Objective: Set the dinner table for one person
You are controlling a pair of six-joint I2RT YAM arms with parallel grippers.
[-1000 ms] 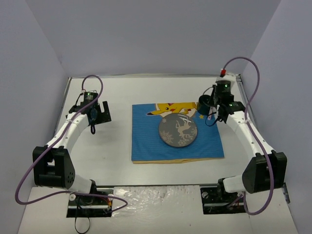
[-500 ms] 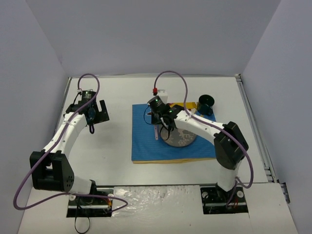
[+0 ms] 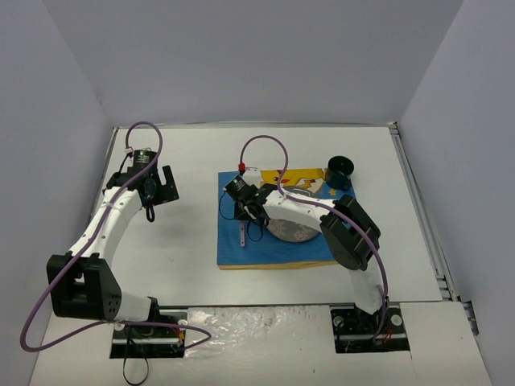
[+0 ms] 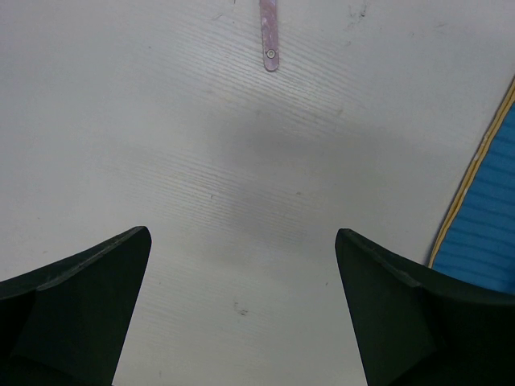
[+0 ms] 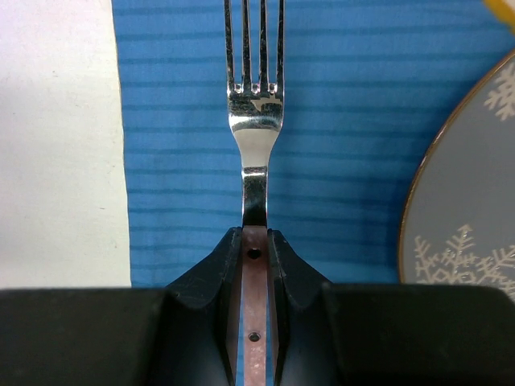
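On the white dinner table lies a blue cartoon-print placemat with a grey snowflake plate on it. My right gripper reaches across to the mat's left strip and is shut on a fork. In the right wrist view the fingers pinch the fork's pink handle at the gripper. The silver tines point away over the blue cloth, left of the plate. Whether the fork touches the mat I cannot tell. My left gripper hangs open over bare table, its jaws empty.
A dark cup stands at the mat's back right corner. The end of another pink handle lies on the table ahead of the left gripper, with the mat's edge to its right. Metal rails border the table.
The right gripper was by the dark cup at the back right; the cup still stands there. The right arm has swung left across the plate with the fork. The left arm barely shifted.
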